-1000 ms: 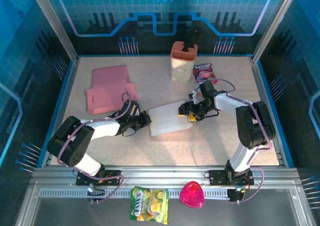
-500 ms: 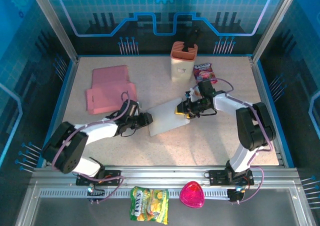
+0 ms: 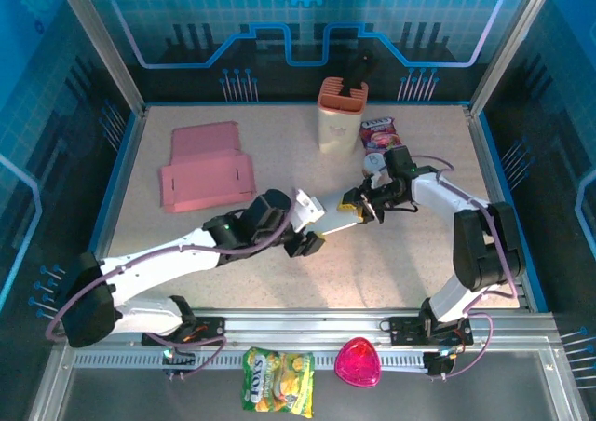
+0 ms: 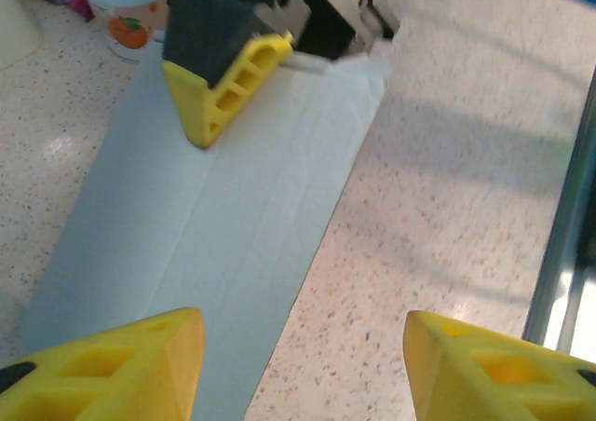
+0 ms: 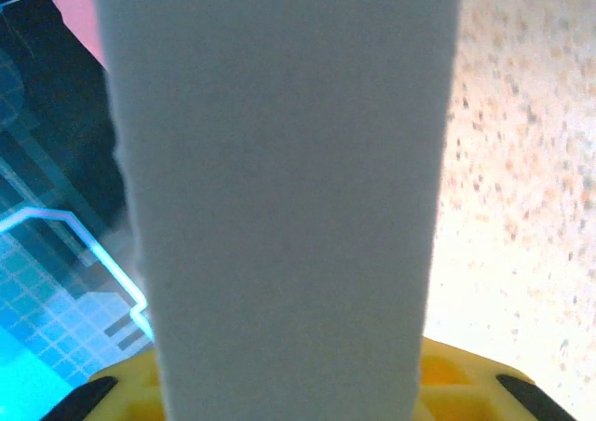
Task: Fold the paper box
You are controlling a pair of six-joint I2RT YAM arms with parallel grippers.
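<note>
The paper box point(image 4: 223, 207) is a flat white sheet with fold creases, held up over the table's middle. In the top view my left arm covers most of the paper box point(image 3: 328, 224). My right gripper point(image 3: 358, 209) is shut on its far right edge; one of the yellow fingers point(image 4: 228, 95) presses on top of the sheet. In the right wrist view the held sheet point(image 5: 279, 188) runs up from between the jaws of the right gripper point(image 5: 289, 393). My left gripper point(image 4: 303, 365) is open, hovering over the sheet's near edge with nothing between its fingers point(image 4: 112, 365).
Pink flat boxes point(image 3: 205, 168) lie at the back left. A beige holder point(image 3: 340, 114), a snack bag point(image 3: 380, 134) and a small cup point(image 3: 374, 163) stand behind the right gripper. A snack packet point(image 3: 277, 381) and a pink object point(image 3: 358, 362) rest on the front rail.
My left gripper let go at the sheet's left edge, opened, and swung right over the sheet. My right gripper closed on the right edge and lifted it slightly.
</note>
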